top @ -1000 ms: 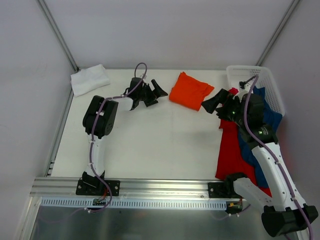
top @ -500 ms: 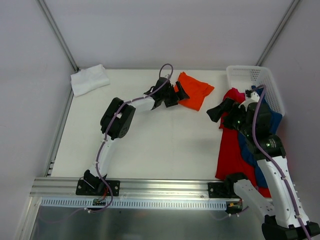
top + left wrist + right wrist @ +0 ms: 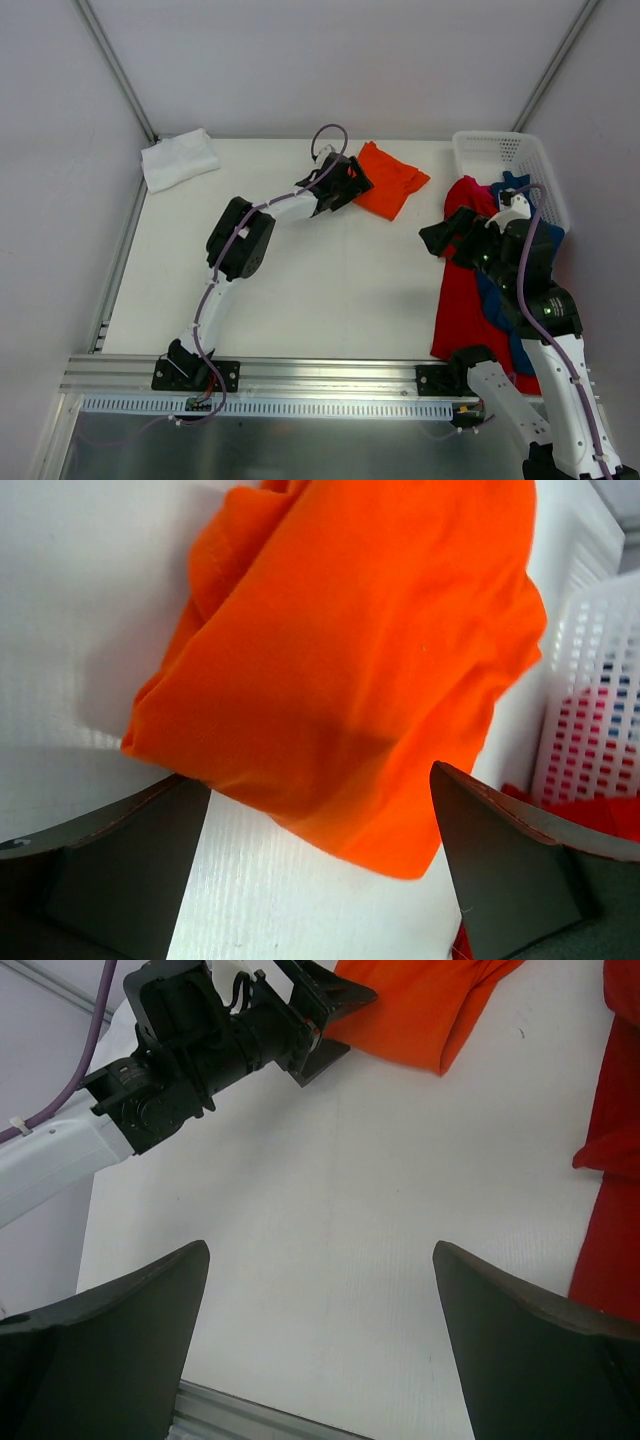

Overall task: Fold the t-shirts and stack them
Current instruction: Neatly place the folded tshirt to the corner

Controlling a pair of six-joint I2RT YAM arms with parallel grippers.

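Observation:
A folded orange t-shirt (image 3: 390, 180) lies at the back middle of the table; it also shows in the left wrist view (image 3: 350, 670) and the right wrist view (image 3: 425, 1005). My left gripper (image 3: 350, 185) is open, its jaws on either side of the shirt's near left edge. A folded white t-shirt (image 3: 178, 158) lies at the back left. A red t-shirt (image 3: 462, 295) and a dark blue t-shirt (image 3: 545, 235) hang crumpled from the basket over the right table edge. My right gripper (image 3: 440, 237) is open and empty above the table, beside the red shirt (image 3: 605, 1210).
A white perforated basket (image 3: 500, 155) stands at the back right, also in the left wrist view (image 3: 590, 710). The left arm (image 3: 180, 1050) stretches across the table's middle. An aluminium rail (image 3: 300, 375) runs along the near edge.
My left gripper swung right across the table to the orange shirt's edge. My right gripper pulled back from the orange shirt toward the near right, over the red shirt.

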